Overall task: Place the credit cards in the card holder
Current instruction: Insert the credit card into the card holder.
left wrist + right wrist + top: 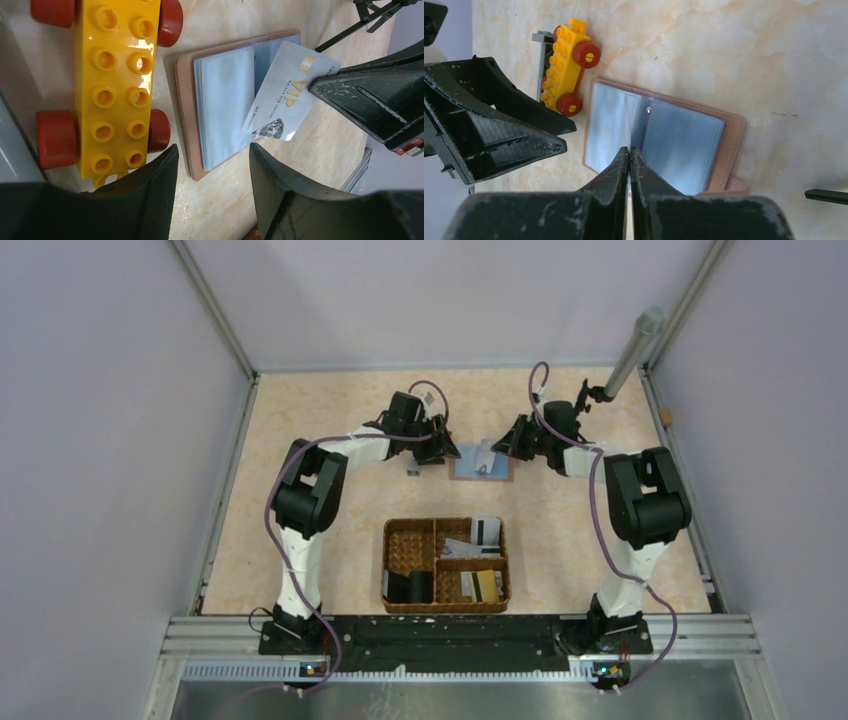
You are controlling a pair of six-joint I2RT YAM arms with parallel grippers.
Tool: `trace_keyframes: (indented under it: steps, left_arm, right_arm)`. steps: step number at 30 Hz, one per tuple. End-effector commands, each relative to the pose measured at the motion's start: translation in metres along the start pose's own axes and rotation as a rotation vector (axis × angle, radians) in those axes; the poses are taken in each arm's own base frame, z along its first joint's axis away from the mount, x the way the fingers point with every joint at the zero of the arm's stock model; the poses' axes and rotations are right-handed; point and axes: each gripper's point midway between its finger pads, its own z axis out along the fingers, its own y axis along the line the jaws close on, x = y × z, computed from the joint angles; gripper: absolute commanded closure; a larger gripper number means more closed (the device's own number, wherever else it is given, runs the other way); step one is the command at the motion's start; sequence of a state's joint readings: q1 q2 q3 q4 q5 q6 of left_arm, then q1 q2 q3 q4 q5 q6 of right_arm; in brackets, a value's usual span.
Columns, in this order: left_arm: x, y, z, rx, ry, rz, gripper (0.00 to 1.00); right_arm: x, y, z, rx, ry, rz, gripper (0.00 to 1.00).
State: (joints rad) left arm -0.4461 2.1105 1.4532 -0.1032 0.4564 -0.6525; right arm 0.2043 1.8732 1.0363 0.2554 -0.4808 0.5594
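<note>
The card holder (220, 110) lies open on the table, its light blue sleeves up, also seen in the top view (482, 464) and the right wrist view (674, 145). My right gripper (629, 149) is shut on a silver-white credit card (290, 95) marked VIP, held tilted with its lower corner over the holder's middle. The card shows edge-on (629, 132) in the right wrist view. My left gripper (212, 150) hovers open just off the holder's left edge, with nothing between its fingers. More credit cards (484, 558) lie in the basket.
A yellow toy brick car (117, 85) with red wheels sits right beside the holder's left edge. The woven compartment basket (394, 562) stands nearer the arm bases, holding a black blocky object (410, 587). A grey pole (632, 350) leans at the back right.
</note>
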Motion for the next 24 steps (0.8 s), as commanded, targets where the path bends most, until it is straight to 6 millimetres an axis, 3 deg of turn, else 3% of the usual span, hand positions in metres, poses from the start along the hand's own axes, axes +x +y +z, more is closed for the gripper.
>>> trace_keyframes:
  steps: [1,7,18,24]
  left_arm:
    - [-0.006,-0.008,0.005,0.024,-0.005,0.019,0.46]
    - [-0.002,-0.003,0.007,0.011,0.005,0.022,0.47]
    - [0.002,-0.005,0.012,0.031,0.014,0.027,0.53]
    - [0.004,-0.004,0.015,0.035,0.022,0.028,0.54]
  right_arm:
    - [-0.015,-0.003,0.005,0.006,-0.032,-0.002,1.0]
    - [-0.01,-0.01,0.003,0.037,-0.029,0.004,1.0]
    - [0.016,-0.035,0.011,0.13,0.091,0.063,1.0]
    - [0.027,-0.039,0.019,0.119,0.144,0.074,1.0]
